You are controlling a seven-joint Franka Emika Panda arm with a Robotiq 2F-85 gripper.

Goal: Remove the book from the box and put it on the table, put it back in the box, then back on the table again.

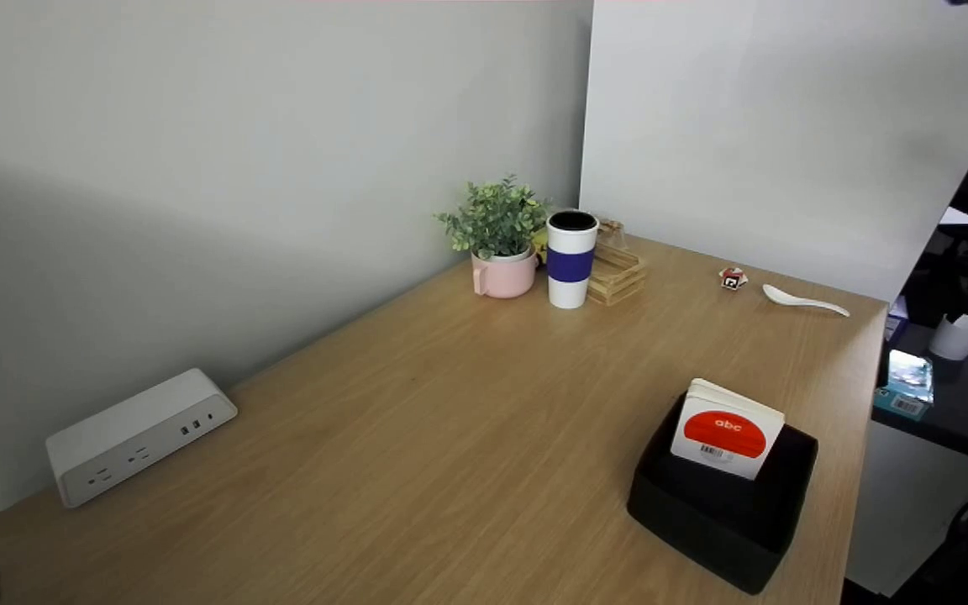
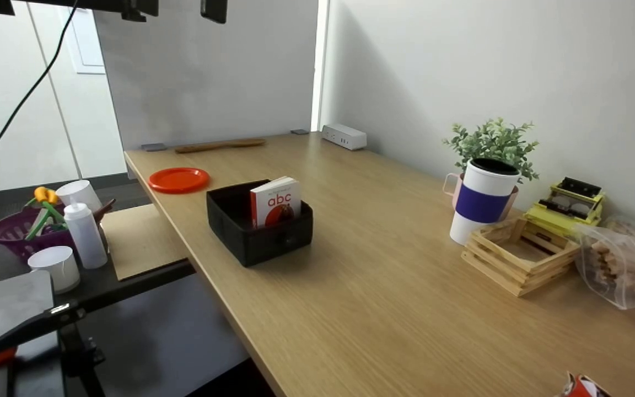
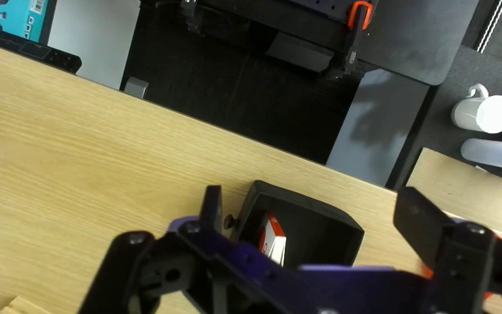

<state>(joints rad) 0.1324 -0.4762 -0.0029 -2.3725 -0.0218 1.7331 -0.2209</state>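
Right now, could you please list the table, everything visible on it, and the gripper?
table: 1, tan, by wall
box: 1, black, near table edge
book: 1, white and red, in box
plate: 1, red, near box
stick: 1, brown, near plate
flat pieces: 2, grey, near stick
power strip: 1, white, by wall
plant: 1, green, in pink mug
tumbler: 1, white and purple, beside mug
crate: 1, tan, beside tumbler
unknown object: 1, yellow, beside crate
bag: 1, clear, beside crate
spoon: 1, white, near table corner
small item: 1, multicoloured, near spoon
gripper: 1, black, open above table
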